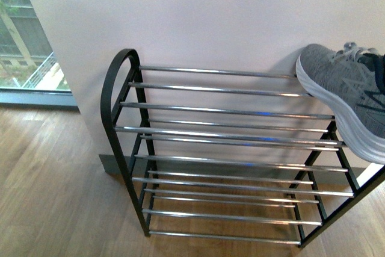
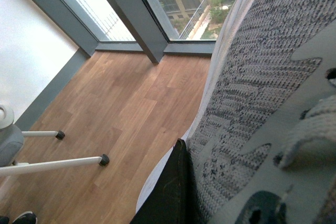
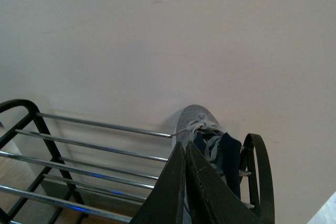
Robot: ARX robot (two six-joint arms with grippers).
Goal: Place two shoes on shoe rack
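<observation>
Right gripper (image 3: pixel 184 146) is well back from grey sneaker (image 3: pixel 192 117).

Shoe rack (image 1: pixel 222 111): black frame, shiny chrome bars catching small blue glints. The first shoe (image 1: pixel 337 88) comes up mottled grey knit, with a white sole, pale grey laces and navy lining. In the left wrist view the second shoe (image 2: pixel 252 108) shows grey-and-white flecked knit with smooth pale grey overlays. Floor (image 1: pixel 54 191) is warm brown wood grain, wall (image 1: pixel 210 10) plain off-white, window frame (image 2: pixel 134 19) slate grey.
</observation>
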